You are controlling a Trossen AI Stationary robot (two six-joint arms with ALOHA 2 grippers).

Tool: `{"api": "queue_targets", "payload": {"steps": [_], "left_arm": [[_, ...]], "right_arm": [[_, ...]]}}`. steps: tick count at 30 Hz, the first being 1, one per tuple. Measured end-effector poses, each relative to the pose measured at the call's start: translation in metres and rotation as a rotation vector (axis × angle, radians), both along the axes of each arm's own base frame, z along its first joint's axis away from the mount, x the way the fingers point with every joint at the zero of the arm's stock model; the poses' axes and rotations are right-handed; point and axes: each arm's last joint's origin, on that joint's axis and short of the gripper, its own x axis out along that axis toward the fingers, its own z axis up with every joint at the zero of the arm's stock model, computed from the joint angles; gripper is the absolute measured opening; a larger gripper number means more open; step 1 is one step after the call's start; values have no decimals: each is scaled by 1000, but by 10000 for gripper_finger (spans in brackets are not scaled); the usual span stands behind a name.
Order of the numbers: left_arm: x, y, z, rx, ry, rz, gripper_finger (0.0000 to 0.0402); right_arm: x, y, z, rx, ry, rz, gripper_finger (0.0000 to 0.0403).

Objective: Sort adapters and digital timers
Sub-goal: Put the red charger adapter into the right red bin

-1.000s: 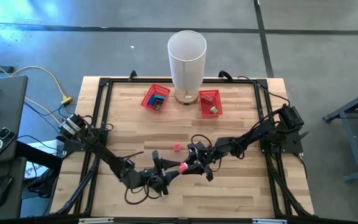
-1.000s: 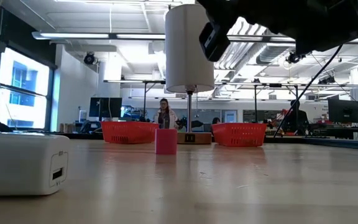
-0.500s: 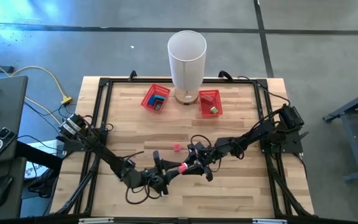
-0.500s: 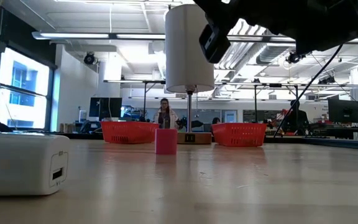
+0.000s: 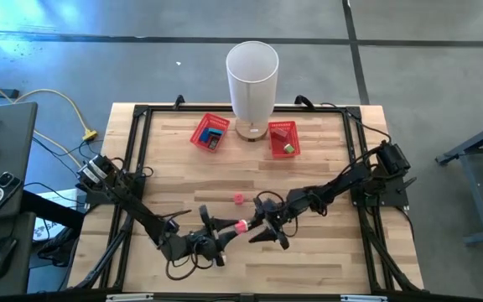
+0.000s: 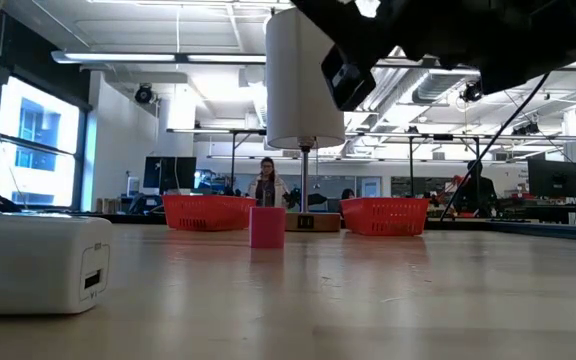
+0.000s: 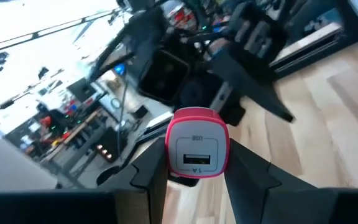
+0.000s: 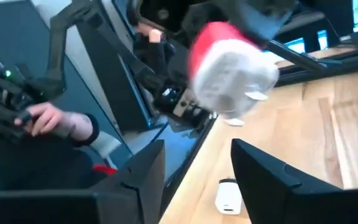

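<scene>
Both arms meet high over the near centre of the table (image 5: 325,168), roughly 6 o'clock from the white cylinder lamp (image 5: 251,88) in the high view.

Left gripper (image 7: 194,171): fingers clamped on a pink-and-white adapter (image 7: 197,146). Left wrist view shows the adapter's white face with a USB port turned toward the camera, pink rim around it, a dark finger pressed on each side. In the high view the same adapter (image 5: 241,225) reads as a pink dot between the two grippers.

Right gripper (image 8: 197,165): fingers apart, nothing between them. Right wrist view shows the pink-and-white adapter (image 8: 232,68) just beyond its fingertips, clear of both. Right gripper sits at about 3 o'clock of the adapter in the high view (image 5: 262,233), just beside it.

Other items:
- second pink adapter (image 5: 238,198) standing alone on the wood, at 12 o'clock of the grippers, apart from them; in the low view (image 6: 266,227) it stands upright in front of the lamp base
- white adapter (image 6: 36,263) at the near left of the low view, USB port on its side face; also seen lying on the table in the right wrist view (image 8: 229,198)
- left red basket (image 5: 210,132) at 8 o'clock of the lamp base, holding dark and blue items
- right red basket (image 5: 283,139) at 4 o'clock of the lamp base, holding a small green item

A person's hand (image 8: 48,118) on a dark device shows off the table in the right wrist view
</scene>
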Motion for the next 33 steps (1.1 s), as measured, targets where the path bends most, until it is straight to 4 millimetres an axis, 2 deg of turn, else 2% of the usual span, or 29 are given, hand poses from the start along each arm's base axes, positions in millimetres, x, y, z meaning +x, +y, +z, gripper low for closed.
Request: {"api": "queue_targets", "payload": {"steps": [5,12,16,20,24,33], "left_arm": [[-5,-6,0,-4,0,2,119],[-12,-5,13,-145,-59,-7,119],[-18,-3,21,-237,-37,-101,119],[-18,14,28,-434,64,-257,119],[-14,37,32,-621,118,-245,119],[-1,62,14,-753,254,-187,119]], "right_arm": [[0,-1,-3,-16,27,-12,186],[0,-3,-9,-93,76,-17,182],[-1,-3,-12,-133,85,-12,180],[-3,0,-8,-165,69,0,180],[-11,6,0,-241,98,-50,180],[-38,16,19,-412,216,-334,180]]}}
